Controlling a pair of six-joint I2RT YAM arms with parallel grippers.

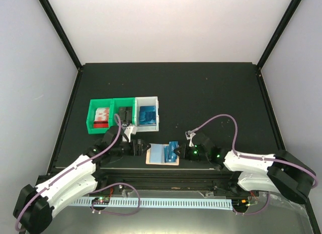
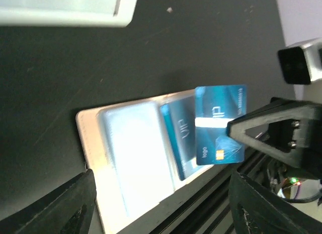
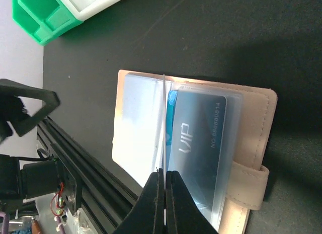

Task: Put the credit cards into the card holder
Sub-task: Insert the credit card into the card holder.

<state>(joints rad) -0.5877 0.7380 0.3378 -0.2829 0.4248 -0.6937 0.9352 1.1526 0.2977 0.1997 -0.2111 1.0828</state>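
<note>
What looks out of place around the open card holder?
One blue credit card stands on edge above the open card holder, pinched by the jaws of the right gripper, not yet in a pocket. A second credit card sits inside a clear pocket.

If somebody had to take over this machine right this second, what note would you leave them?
Left gripper: open, empty, beside the card holder.
Right gripper: shut on one blue credit card, held over the open holder.
Done: a VIP card sits in a clear sleeve of the holder.
Left: slide the held card into a sleeve. More blue cards seem to lie in the white bin.
</note>
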